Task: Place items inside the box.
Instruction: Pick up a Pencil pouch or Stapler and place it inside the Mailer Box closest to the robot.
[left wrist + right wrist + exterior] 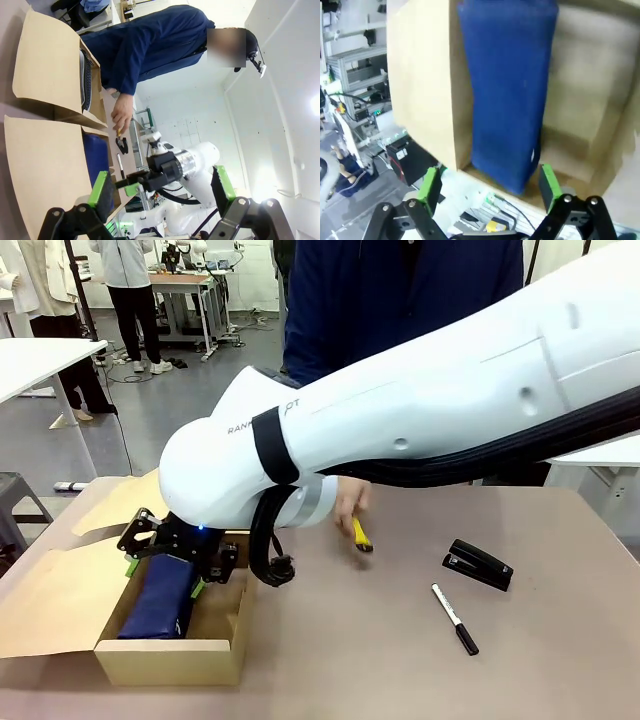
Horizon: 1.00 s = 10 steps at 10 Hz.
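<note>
Right gripper point(165, 552) jaws spread wide, gripping nothing, just over navy pouch point(160, 605) lying in the box point(170, 660), near left. Retract straight up, pads clear of the walls. Left gripper point(162, 187) spread too, empty.

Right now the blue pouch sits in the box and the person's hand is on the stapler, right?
No: the front view shows the hand on the yellow knife, not the stapler. The pouch is in the box.
</note>
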Available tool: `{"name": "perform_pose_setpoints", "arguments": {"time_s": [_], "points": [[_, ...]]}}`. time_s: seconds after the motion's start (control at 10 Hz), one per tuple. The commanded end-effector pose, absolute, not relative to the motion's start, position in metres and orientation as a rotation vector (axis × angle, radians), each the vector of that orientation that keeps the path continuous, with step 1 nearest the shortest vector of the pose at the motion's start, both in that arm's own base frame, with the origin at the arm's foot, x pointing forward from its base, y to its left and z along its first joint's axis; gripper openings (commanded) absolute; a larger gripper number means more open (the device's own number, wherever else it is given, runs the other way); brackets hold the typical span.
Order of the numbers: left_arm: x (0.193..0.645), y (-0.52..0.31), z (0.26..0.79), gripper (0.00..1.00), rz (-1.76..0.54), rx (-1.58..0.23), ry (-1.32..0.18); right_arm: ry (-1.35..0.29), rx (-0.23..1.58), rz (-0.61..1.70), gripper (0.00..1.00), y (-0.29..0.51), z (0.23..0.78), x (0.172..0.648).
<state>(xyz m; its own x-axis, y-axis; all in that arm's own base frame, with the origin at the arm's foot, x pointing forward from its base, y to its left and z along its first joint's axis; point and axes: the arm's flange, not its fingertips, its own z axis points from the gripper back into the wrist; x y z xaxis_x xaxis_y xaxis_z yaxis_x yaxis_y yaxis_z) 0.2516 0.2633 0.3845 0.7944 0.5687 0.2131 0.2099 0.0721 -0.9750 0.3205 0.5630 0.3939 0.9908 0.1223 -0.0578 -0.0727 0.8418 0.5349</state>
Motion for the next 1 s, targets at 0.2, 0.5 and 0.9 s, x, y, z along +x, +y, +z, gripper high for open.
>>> {"name": "perform_pose_setpoints", "arguments": {"time_s": [0.2, 0.5, 0.9], "points": [[0.249, 0.262, 0.385, 1.00, 0.272, -1.506, -0.668, 0.219, 0.444, 0.238, 1.00, 0.486, 0.427, 0.255], [0.249, 0.262, 0.385, 1.00, 0.272, -1.506, -0.668, 0.220, 0.425, 0.218, 1.00, 0.503, 0.423, 0.248], [0.249, 0.262, 0.385, 1.00, 0.272, -1.506, -0.668, 0.218, 0.604, 0.151, 1.00, 0.415, 0.450, 0.270]]}}
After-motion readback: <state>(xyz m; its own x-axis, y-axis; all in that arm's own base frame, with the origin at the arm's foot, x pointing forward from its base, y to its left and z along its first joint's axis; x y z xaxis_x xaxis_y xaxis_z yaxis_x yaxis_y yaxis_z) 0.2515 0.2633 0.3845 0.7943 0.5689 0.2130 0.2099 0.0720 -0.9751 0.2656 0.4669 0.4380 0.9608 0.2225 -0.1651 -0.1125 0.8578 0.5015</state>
